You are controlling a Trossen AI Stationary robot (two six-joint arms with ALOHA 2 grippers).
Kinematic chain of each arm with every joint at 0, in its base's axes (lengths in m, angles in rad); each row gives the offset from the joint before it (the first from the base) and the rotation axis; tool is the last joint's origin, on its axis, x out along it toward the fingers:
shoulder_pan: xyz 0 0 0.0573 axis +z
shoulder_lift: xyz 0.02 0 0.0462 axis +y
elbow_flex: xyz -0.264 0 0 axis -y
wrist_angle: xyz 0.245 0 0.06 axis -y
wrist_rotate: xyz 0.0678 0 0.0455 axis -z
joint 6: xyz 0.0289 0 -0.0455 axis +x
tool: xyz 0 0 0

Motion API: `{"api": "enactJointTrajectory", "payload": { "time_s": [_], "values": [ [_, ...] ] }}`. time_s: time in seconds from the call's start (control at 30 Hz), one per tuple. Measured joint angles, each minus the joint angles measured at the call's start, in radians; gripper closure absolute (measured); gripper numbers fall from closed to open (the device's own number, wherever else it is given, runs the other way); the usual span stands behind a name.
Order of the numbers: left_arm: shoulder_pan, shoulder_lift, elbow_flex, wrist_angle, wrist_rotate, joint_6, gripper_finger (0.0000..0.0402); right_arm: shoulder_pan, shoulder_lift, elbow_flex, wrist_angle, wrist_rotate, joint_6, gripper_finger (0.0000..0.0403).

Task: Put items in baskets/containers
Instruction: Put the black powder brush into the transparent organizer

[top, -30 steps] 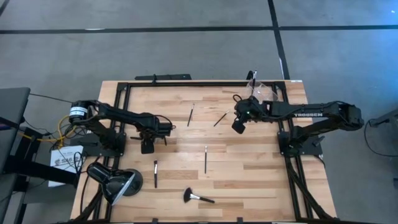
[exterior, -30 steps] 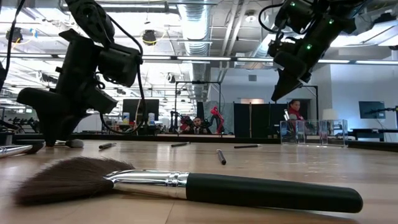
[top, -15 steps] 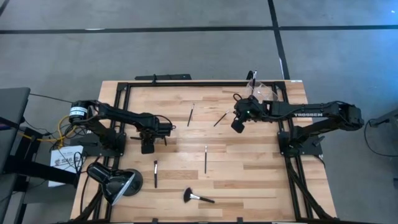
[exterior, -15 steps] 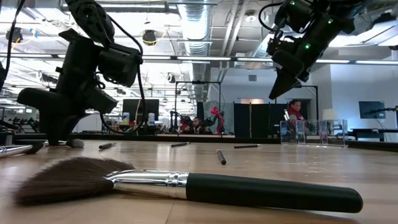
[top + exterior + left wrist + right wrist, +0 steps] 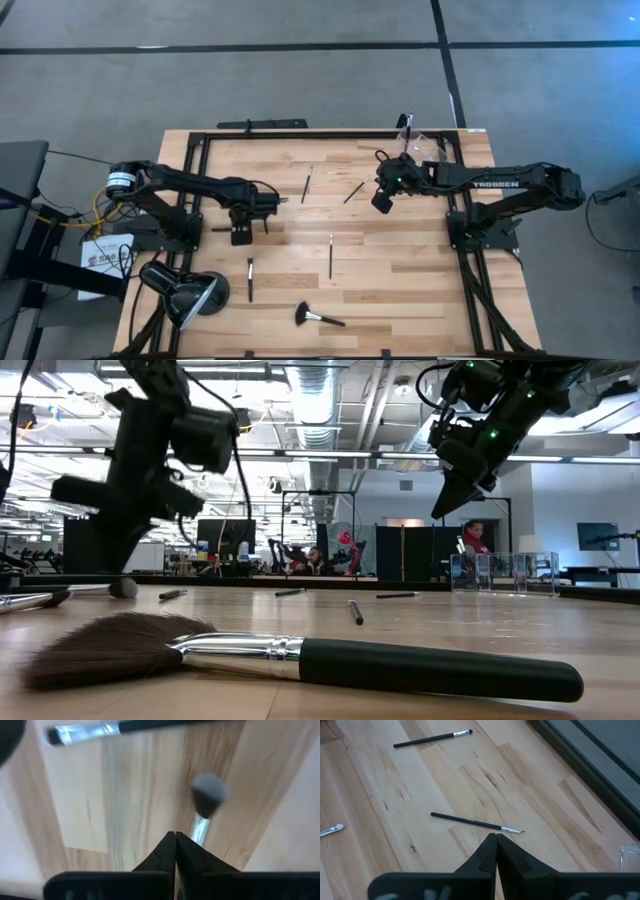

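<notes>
Several thin dark makeup brushes lie flat on the wooden table: one [image 5: 307, 184], one [image 5: 354, 190], one [image 5: 331, 256] and one [image 5: 250, 278]. A larger fluffy-headed brush [image 5: 318, 317] lies near the front edge. The clear holder [image 5: 413, 138] stands at the far right with a brush upright in it. My left gripper [image 5: 240, 236] is at the table's left, shut above a small brush [image 5: 206, 802]. My right gripper [image 5: 380, 206] hangs shut above the table, close to a thin brush [image 5: 475, 822] and touching nothing. My left gripper holds nothing between its two fingertips; the small brush, with its silver ferrule [image 5: 199, 829] and grey bristle head, lies on the table below. The head shows beyond the fingertips, and the fingers hide the handle. The fingers slant down at the table. In the low view the head [image 5: 122, 588] sits right at the table top.
A black dome-shaped lamp [image 5: 185, 290] lies at the near left corner. A black metal frame [image 5: 300, 133] runs along the table's far edge and sides. Bare wood lies between the arms in the table's middle. People show in the room behind the table.
My left gripper has shut above the small brush. Its wrist has risen and tipped, as the low view shows. The other brushes and the holder have stayed where they were.
</notes>
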Motion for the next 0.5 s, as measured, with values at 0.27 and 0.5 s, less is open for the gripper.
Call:
{"api": "enactJointTrajectory", "payload": {
  "time_s": [0.27, 0.5],
  "values": [
    [0.000, -0.127, 0.021, -0.018, 0.000, 0.027, 0.0396, 0.019, 0.000, 0.000, 0.000, 0.000, 0.021, 0.0402],
    [0.000, -0.175, 0.021, -0.047, 0.062, -0.023, 0.0387, 0.033, 0.000, 0.000, 0.000, 0.000, 0.035, 0.0402]
  ]
}}
